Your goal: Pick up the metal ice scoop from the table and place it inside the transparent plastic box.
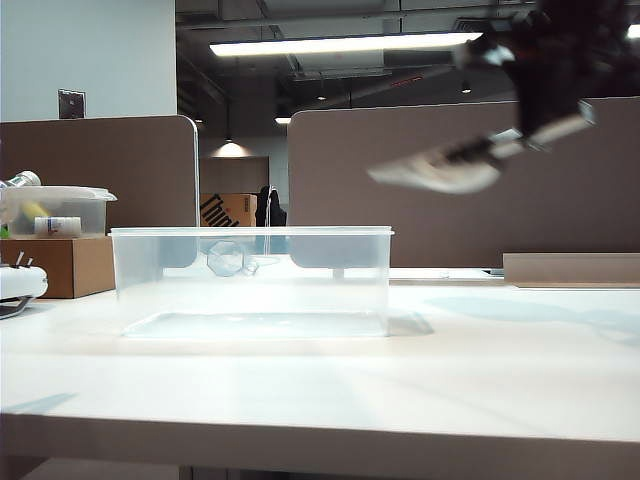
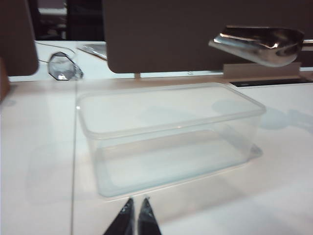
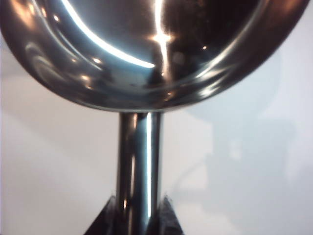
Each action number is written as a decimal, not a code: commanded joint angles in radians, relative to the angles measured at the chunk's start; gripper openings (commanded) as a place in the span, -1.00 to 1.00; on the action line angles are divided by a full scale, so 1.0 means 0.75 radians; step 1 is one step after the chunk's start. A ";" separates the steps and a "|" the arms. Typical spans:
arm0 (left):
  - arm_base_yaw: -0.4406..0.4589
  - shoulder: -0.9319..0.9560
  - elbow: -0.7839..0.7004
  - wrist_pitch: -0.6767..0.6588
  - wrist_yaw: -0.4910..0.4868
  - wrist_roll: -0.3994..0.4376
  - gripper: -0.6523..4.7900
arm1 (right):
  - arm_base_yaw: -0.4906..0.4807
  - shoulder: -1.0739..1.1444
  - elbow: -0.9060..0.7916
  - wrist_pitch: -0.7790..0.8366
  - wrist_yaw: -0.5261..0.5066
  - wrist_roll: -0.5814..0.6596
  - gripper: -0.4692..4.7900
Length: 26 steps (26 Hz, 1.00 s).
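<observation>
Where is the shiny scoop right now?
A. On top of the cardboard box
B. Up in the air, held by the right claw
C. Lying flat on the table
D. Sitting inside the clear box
B. The right claw is shut on the scoop by its handle, holding it high in the air, above and to the right of the box, which has nothing in it.

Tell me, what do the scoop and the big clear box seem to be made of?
The metal ice scoop, held by the right gripper, looks like polished steel: mirror reflections. The transparent plastic box seems to be thin clear plastic: the table shows through.
</observation>
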 commanded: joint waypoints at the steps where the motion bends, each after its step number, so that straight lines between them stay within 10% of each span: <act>1: 0.049 -0.015 -0.001 0.015 0.004 0.001 -0.68 | 0.080 -0.006 0.052 0.039 -0.046 -0.090 -0.85; 26: 0.203 -0.034 -0.001 0.015 0.006 0.001 -0.68 | 0.428 0.293 0.155 0.486 0.055 -0.653 -0.84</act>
